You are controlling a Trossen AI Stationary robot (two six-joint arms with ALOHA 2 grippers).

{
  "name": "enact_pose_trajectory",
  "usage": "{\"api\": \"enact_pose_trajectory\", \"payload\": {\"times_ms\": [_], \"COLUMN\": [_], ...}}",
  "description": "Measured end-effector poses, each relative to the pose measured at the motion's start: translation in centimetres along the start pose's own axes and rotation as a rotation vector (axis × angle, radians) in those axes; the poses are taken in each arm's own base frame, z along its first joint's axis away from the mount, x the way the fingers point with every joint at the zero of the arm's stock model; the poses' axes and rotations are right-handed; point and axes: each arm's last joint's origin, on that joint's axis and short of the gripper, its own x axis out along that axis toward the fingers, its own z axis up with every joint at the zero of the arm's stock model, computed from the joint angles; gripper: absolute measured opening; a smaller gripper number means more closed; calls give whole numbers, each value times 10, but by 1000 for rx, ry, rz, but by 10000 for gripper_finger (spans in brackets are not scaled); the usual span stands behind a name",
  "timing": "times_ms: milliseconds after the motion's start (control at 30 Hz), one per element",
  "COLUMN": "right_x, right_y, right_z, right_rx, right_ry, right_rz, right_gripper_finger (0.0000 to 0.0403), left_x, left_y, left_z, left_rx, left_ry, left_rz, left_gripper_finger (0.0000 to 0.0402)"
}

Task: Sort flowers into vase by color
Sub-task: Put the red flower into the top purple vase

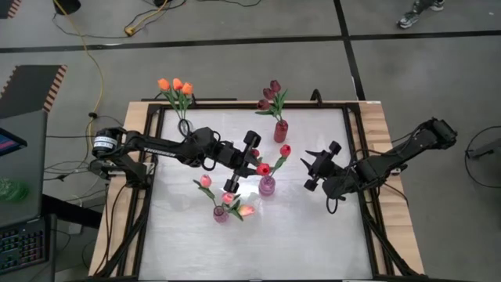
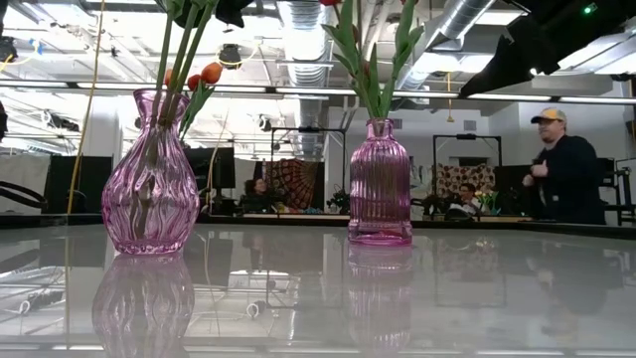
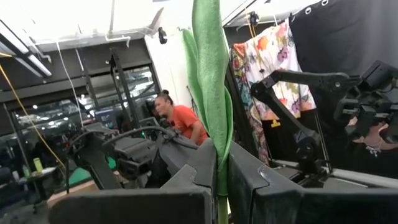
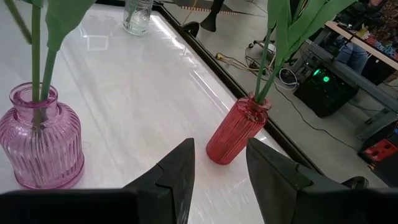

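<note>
Flowers: red tulip [image 1: 264, 168] near table [image 1: 313, 235] centre, stem pinched in left end effector [image 1: 241, 163] beside ribbed pink vase [image 1: 268, 186]. Others stand in vases: orange [image 1: 175, 85] at far left corner, maroon [image 1: 272, 95] at far edge, pink [image 1: 227, 200] centre-left. Right end effector [image 1: 311, 168] spread, empty, right of centre.

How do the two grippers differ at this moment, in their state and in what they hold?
The left gripper is shut on a flower stem, while the right gripper is open and holds nothing. The left gripper is over the ribbed pink vase near the table's middle; the right gripper is off to that vase's side, facing the red vase in its wrist view. Both are dark two-finger grippers over the white table.
</note>
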Motion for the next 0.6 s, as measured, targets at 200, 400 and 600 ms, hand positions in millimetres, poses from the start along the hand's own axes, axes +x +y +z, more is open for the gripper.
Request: {"api": "enact_pose_trajectory", "payload": {"times_ms": [200,400,600], "right_x": [0,0,0], "right_y": [0,0,0], "right_z": [0,0,0], "right_rx": [0,-1,-2], "right_ry": [0,0,5], "right_rz": [0,1,13], "right_gripper_finger": [170,170,169], "left_x": [0,-1,-6], "left_y": [0,2,9], "left_z": [0,1,4], "left_rx": [0,8,10], "left_ry": [-2,-11,-18], "left_rz": [-11,-25,-12], "left_gripper_finger": [4,4,4]}}
